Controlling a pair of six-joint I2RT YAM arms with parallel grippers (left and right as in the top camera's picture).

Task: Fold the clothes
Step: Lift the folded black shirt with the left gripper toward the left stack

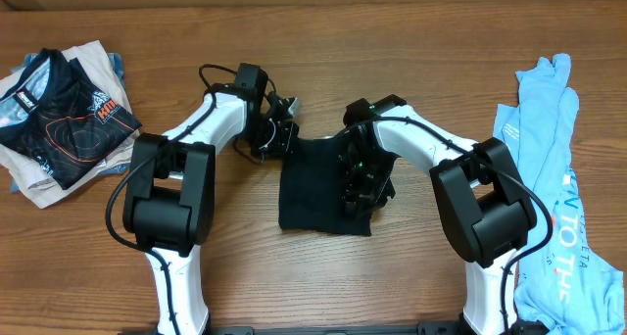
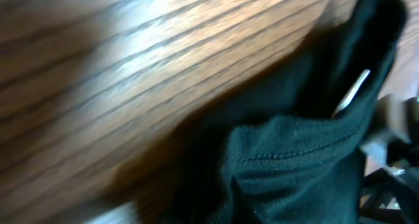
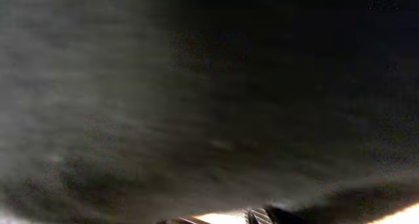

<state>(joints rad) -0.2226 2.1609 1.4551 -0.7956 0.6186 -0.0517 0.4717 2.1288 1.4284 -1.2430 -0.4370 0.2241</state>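
Note:
The plain black T-shirt [image 1: 312, 193] lies folded into a small rectangle at the table's middle. My left gripper [image 1: 285, 140] is at its far left corner, shut on the fabric. The left wrist view shows the bunched black T-shirt [image 2: 288, 165] with a stitched hem right at the camera, and the jaws themselves are hidden. My right gripper [image 1: 358, 190] is down on the shirt's right half. The right wrist view is filled with the black T-shirt [image 3: 209, 86], so the jaws do not show. A light blue tee [image 1: 558, 178] with white and red lettering lies at the right edge.
A stack of folded shirts [image 1: 64, 115], the top one black with an orange print, sits at the far left. Both arm bases stand at the near table edge. Bare wood table [image 1: 411, 41] runs along the back.

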